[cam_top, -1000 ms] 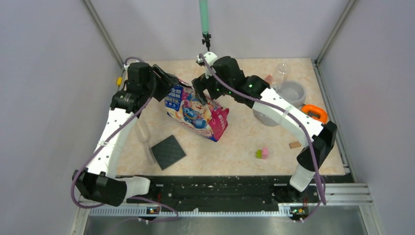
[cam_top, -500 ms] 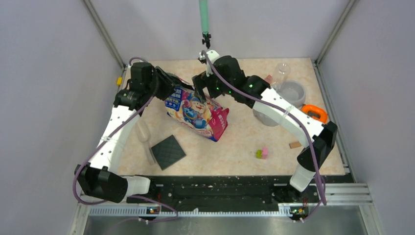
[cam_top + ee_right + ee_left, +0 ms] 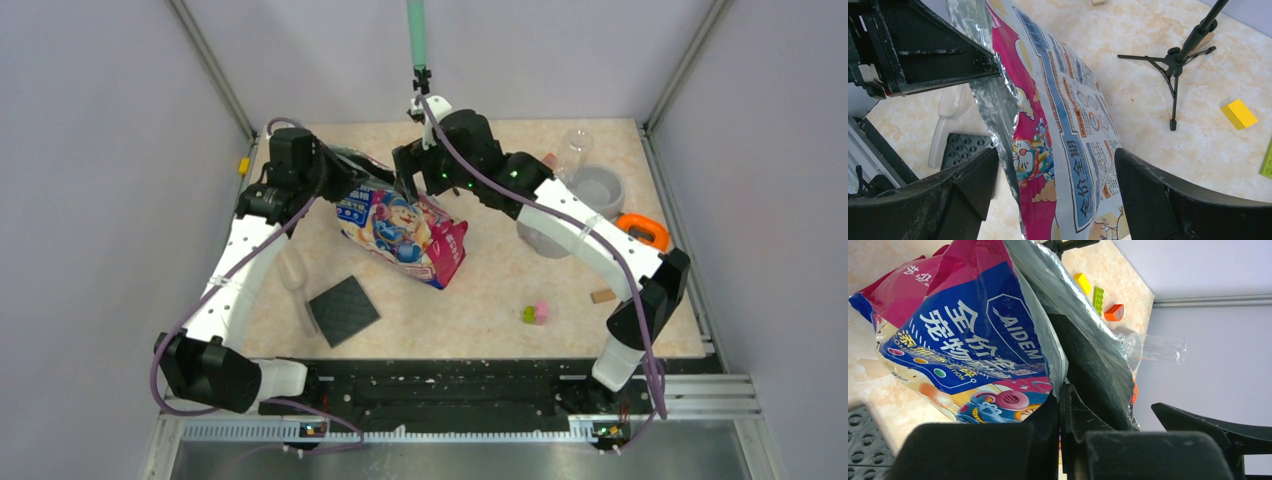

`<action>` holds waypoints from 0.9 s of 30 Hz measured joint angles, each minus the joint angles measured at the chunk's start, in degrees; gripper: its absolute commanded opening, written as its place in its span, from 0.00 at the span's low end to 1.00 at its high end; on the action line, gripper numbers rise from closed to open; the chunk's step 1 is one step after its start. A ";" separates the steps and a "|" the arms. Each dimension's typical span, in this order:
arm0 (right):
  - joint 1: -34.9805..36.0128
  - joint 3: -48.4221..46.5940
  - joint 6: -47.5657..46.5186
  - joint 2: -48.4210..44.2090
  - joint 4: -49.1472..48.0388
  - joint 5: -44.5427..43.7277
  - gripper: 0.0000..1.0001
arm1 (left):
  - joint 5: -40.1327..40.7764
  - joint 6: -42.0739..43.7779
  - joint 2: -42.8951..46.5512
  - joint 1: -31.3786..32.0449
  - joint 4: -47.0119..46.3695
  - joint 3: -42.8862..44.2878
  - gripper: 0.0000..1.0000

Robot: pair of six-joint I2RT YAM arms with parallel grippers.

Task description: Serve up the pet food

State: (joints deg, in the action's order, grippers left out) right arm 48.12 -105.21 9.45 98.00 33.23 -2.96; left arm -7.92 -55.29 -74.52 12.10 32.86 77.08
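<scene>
The pet food bag (image 3: 405, 228), glossy pink and blue with cartoon print, stands upright on the marbled table (image 3: 480, 300), left of centre and towards the far edge. Its silver-lined mouth is turned towards the two arms that meet above it. What is inside the bag cannot be seen.

The left gripper (image 3: 353, 182) reaches in from the left, its fingers pressed together on the foil lip at the bag's far-left corner. The left wrist view shows the bag (image 3: 963, 335) below that gripper (image 3: 1062, 390), with the edge of the opening pinched between the two black fingers.

The right gripper (image 3: 408, 186) hangs over the same end of the bag from the right, its jaws standing wide apart. In the right wrist view, the printed face of the bag (image 3: 1068, 135) runs between the spread fingers of this gripper (image 3: 1057, 155). Whether either finger touches the bag cannot be told.

A pale scoop (image 3: 297, 280) and a dark studded baseplate (image 3: 343, 310) lie near the bag on its near-left side. A grey bowl (image 3: 598, 190) sits well apart at the far right, and small toy blocks (image 3: 535, 314) rest near the front. A small black tripod (image 3: 1175, 65) and a yellow block (image 3: 1239, 113) stand beyond the bag.
</scene>
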 measured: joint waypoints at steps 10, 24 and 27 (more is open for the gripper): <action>-0.17 -7.98 0.02 5.40 4.20 -6.54 0.78 | -0.24 -0.15 0.11 0.00 -0.81 -0.37 0.00; 1.03 -8.46 -3.02 7.89 6.80 -10.54 0.79 | -0.17 0.87 0.15 0.00 1.42 0.55 0.00; 3.28 -8.57 -6.71 7.91 7.50 -15.02 0.79 | 0.09 1.20 0.15 0.00 1.90 0.72 0.00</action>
State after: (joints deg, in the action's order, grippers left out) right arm 51.40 -113.78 2.74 105.91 40.73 -17.98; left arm -7.84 -54.08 -74.37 12.10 34.76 77.80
